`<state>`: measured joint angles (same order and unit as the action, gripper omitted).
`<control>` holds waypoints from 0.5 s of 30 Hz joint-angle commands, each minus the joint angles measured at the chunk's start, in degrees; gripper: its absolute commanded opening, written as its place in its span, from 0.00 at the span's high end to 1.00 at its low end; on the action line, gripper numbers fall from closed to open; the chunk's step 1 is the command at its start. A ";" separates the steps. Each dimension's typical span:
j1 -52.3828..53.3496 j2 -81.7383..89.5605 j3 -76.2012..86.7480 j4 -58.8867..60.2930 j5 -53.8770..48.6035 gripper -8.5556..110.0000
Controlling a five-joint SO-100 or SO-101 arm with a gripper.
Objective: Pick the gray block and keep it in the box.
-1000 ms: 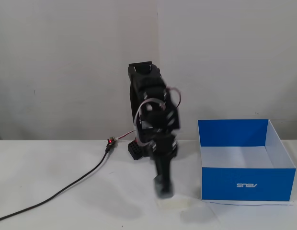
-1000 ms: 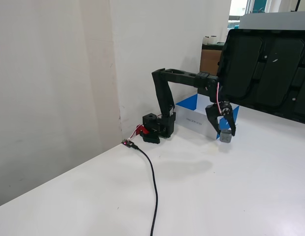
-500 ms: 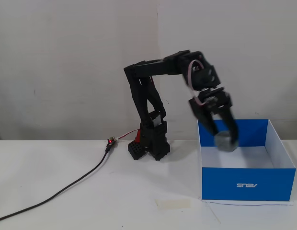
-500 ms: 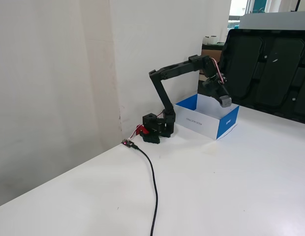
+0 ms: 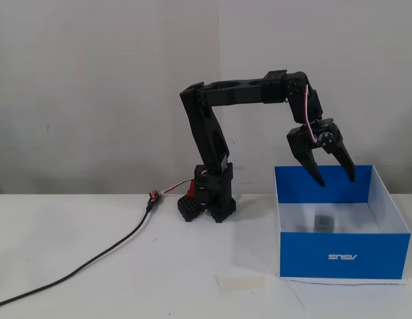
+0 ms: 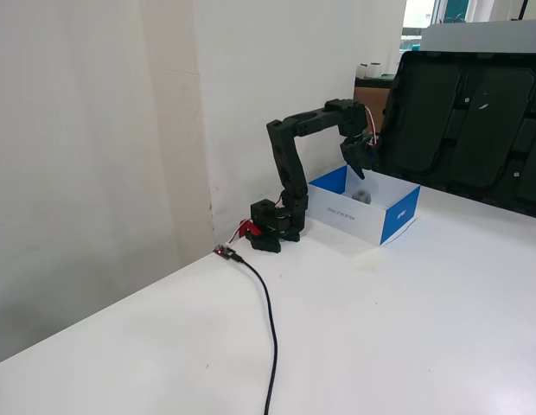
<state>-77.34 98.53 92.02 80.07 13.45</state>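
Observation:
The blue box (image 5: 339, 256) stands on the white table at the right of a fixed view, with a white logo on its front wall. It also shows in another fixed view (image 6: 398, 218), beside the arm. The gray block (image 5: 323, 221) lies on the box's white floor; it shows as a small gray blur in the box (image 6: 362, 196). My gripper (image 5: 336, 181) hangs over the box's back part, above the block, fingers spread and empty. In the other view the gripper (image 6: 359, 169) is dark and small above the box.
The arm's base (image 5: 209, 199) stands left of the box. A black cable (image 5: 93, 256) runs from the base to the lower left. A pale beige tape strip (image 5: 240, 282) lies on the table near the box's front left corner. A dark panel (image 6: 475, 121) stands behind the box.

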 commanded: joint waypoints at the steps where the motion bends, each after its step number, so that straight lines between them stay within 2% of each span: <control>1: 3.08 2.20 -3.78 0.00 -0.35 0.89; 8: 16.52 7.82 -4.04 4.04 -8.17 0.93; 15: 34.72 18.46 8.17 -0.79 -20.92 0.93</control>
<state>-51.24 108.54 96.06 82.35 -1.58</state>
